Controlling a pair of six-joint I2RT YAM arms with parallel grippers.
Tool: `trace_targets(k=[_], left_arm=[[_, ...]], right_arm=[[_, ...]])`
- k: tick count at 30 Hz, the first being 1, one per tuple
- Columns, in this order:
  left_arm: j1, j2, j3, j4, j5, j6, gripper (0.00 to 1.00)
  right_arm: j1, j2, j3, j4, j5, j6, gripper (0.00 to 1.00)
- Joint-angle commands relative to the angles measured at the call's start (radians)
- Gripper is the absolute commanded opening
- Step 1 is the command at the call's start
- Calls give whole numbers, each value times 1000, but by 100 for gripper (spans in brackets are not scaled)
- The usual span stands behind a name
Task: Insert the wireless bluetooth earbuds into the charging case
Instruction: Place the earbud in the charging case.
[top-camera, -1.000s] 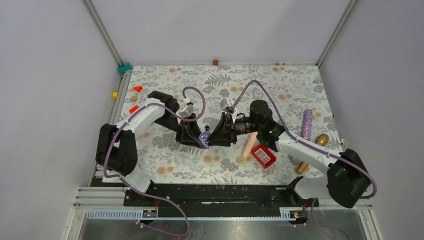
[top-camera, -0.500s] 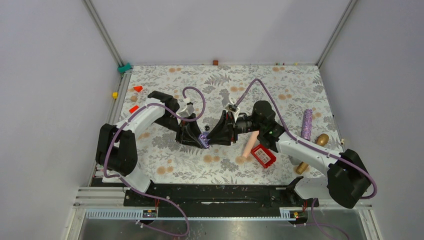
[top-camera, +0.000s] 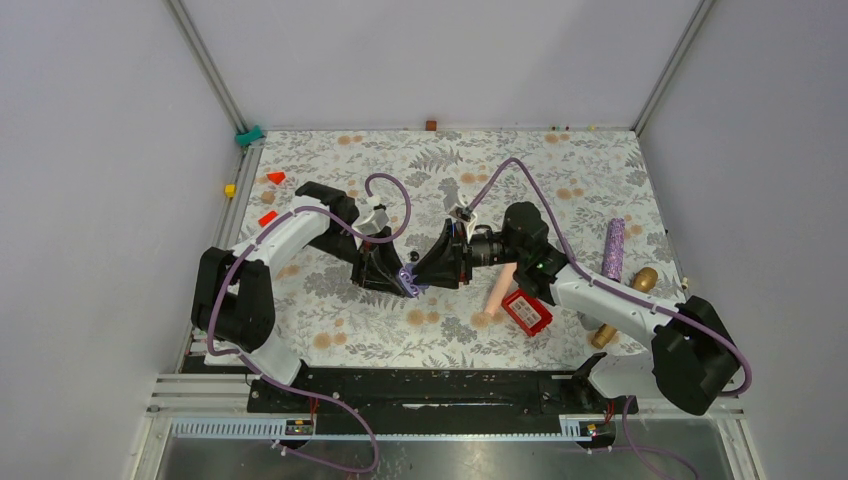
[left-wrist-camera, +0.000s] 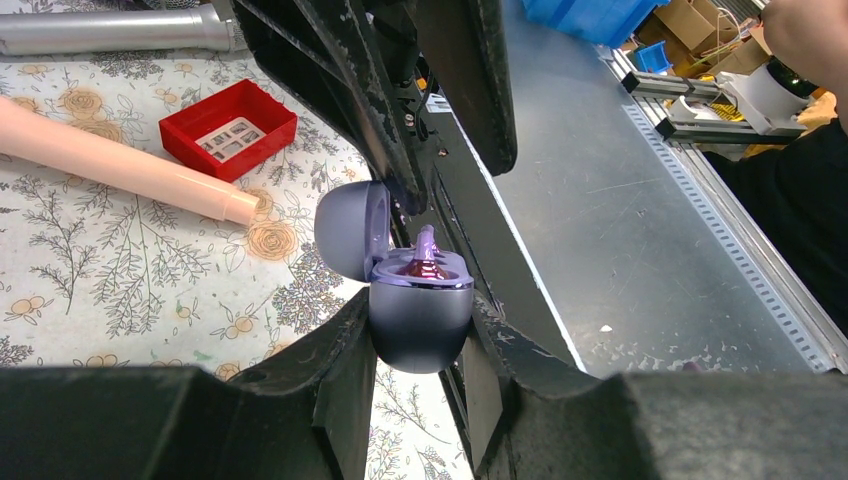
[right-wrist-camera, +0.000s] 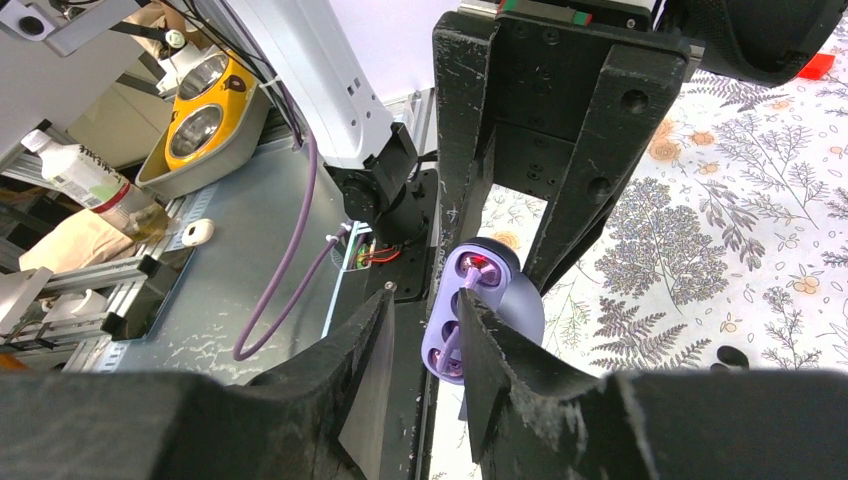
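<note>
Charging case (left-wrist-camera: 420, 320): lavender, rounded, clamped by its lower body between the two fingers of the left gripper (left-wrist-camera: 420, 338), which are pressed against its sides. In the top view the charging case is held well above the floral cloth (top-camera: 330, 320) near the table centre. The hinged lid (left-wrist-camera: 350, 228) is swung open toward the upper left in the left wrist view.

Two lilac earbuds sit in the open case, with one stem projecting toward 12 o'clock.

The right gripper (right-wrist-camera: 425, 330) meets the case from 3 o'clock in the top view. Its fingers straddle the open face with a narrow gap between them. One earbud stem lies against the inner edge of one finger. Whether the fingers are pinching an earbud cannot be told from these views.

A small dark object (right-wrist-camera: 733, 355) lies on the cloth by the left gripper; its identity cannot be told.

A pink cylinder (top-camera: 497, 288) lies at 3 o'clock from the case. A red tray (top-camera: 526, 311) lies at 4 o'clock, just beside the cylinder's near end.

Change from half a second earlier: the right wrist has shifted slightly toward 10 o'clock. The left arm, the case, the cylinder and the tray are in the same positions.
</note>
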Motion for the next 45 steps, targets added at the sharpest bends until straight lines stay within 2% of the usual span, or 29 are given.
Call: trace_targets(k=[1, 5, 10, 14, 17, 18, 19, 32, 42, 44, 45], left_arm=[[-1, -18, 33, -44, 17, 25, 0], [-1, -20, 31, -43, 17, 27, 0], [0, -12, 34, -44, 20, 21, 0], [0, -21, 36, -43, 18, 21, 0], [-1, -32, 32, -44, 15, 22, 0], [0, -35, 31, -43, 15, 24, 0], [-1, -37, 29, -44, 14, 25, 0], [0, -39, 28, -45, 17, 25, 0], [1, -34, 27, -45, 18, 27, 0], [0, -34, 28, -44, 18, 26, 0], [0, -34, 28, -43, 18, 25, 0]], right_arm=[[8, -20, 20, -14, 27, -49, 37], [-14, -93, 54, -102, -13, -103, 40], [-80, -155, 27, -72, -16, -97, 48], [-92, -142, 30, -166, 62, -177, 69], [-92, -114, 45, -201, 54, -198, 83], [-93, -107, 46, -204, 43, -198, 94], [-92, -99, 50, -209, 29, -198, 99], [-92, -10, 65, -194, -53, -141, 99], [-90, -10, 57, -134, -141, -83, 100], [-90, -9, 47, -7, -267, 36, 99], [-88, -4, 36, 132, -330, 171, 100]])
